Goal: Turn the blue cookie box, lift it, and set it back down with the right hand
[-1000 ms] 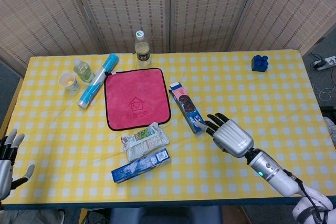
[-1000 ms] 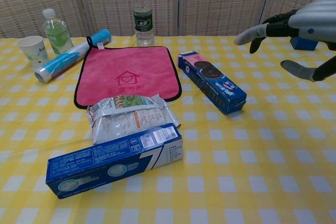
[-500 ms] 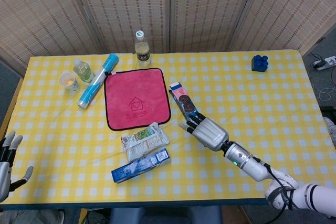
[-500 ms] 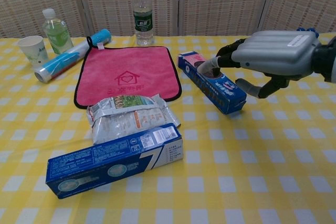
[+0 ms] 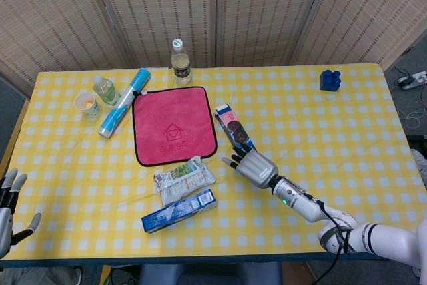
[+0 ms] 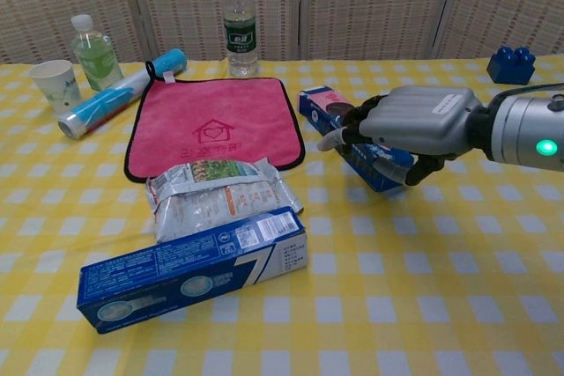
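Note:
The blue cookie box (image 5: 229, 121) lies flat on the yellow checked table, just right of the pink cloth, its long side running away from me. My right hand (image 5: 252, 165) lies over the box's near half, palm down. In the chest view its fingers (image 6: 345, 134) reach across the top of the cookie box (image 6: 321, 104) past its left edge, and the thumb sits at the box's near right side. The fingers are spread and no firm grip shows. My left hand (image 5: 8, 206) hangs off the table's front left corner, fingers apart, holding nothing.
A pink cloth (image 5: 175, 125) lies mid-table. A snack bag (image 5: 183, 177) and a long blue carton (image 5: 179, 209) lie left of my right hand. A water bottle (image 5: 181, 63), blue tube (image 5: 125, 101), cup (image 5: 87, 103) and small bottle (image 5: 105, 89) stand at the back left. A blue block (image 5: 329, 79) sits back right.
My right hand has moved left and down from beside the cookie box until it covers the box's near half. The box has not moved. The left hand has barely moved.

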